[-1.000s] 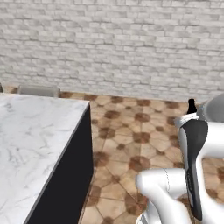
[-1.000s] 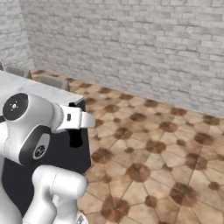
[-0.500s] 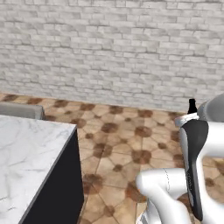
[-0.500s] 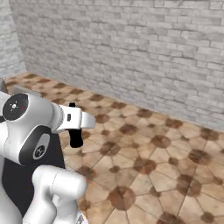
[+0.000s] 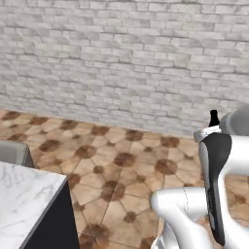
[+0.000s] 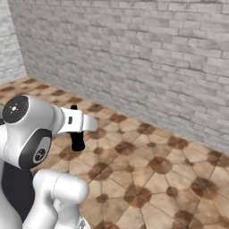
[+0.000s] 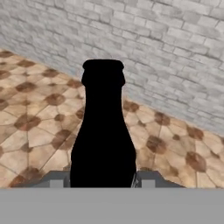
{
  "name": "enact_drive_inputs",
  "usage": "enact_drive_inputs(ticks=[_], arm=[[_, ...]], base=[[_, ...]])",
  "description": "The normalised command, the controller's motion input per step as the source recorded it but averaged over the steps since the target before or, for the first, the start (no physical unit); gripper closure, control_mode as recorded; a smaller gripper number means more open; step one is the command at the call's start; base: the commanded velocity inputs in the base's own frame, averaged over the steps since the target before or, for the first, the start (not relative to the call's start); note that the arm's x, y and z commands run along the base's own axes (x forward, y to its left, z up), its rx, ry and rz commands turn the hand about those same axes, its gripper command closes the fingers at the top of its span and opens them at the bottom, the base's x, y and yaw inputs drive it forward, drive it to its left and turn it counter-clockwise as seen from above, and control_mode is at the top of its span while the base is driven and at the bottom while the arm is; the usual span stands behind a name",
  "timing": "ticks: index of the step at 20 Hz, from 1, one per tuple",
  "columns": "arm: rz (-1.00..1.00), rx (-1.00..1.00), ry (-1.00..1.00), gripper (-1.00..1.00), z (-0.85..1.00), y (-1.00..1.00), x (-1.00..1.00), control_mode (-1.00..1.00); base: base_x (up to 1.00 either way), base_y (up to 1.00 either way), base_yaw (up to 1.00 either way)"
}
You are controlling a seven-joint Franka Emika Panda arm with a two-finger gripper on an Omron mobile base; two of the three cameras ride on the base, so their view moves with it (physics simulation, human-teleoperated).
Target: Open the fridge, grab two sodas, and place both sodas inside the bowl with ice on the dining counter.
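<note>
Your claw is clamped on a black soda bottle. In the hand view the bottle stands up between the two grey fingers, with its narrow neck and cap pointing at the grey brick wall. In the right base view you can see the same soda bottle hanging dark under the white hand, above the brown tiled floor. In the left base view just the bottle's top pokes up over the white arm.

Look at how the whole picture has shifted since a second ago: your base has turned. The white marble tabletop took up much of the left side of the left base view then; now just a corner of it sits at the lower left, with a grey chair back beside it. In the right base view the tabletop has slid away and you see more wall and floor. The bottle has stayed in the claw the whole time
</note>
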Motion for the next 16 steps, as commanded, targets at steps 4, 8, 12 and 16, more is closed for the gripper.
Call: enact_drive_inputs(ticks=[4, 8, 12, 16], arm=[[0.0, 0.0, 0.0, 1.0, 0.0, 0.0, 0.0, 1.0], [0.0, 0.0, 0.0, 1.0, 0.0, 0.0, 0.0, 1.0], [0.0, 0.0, 0.0, 1.0, 0.0, 0.0, 0.0, 1.0], [0.0, 0.0, 0.0, 1.0, 0.0, 0.0, 0.0, 1.0]], base=[[0.98, -0.44, 0.25], [0.88, -0.37, 0.22], [0.94, -0.23, 0.25], [0.98, -0.05, 0.3]])
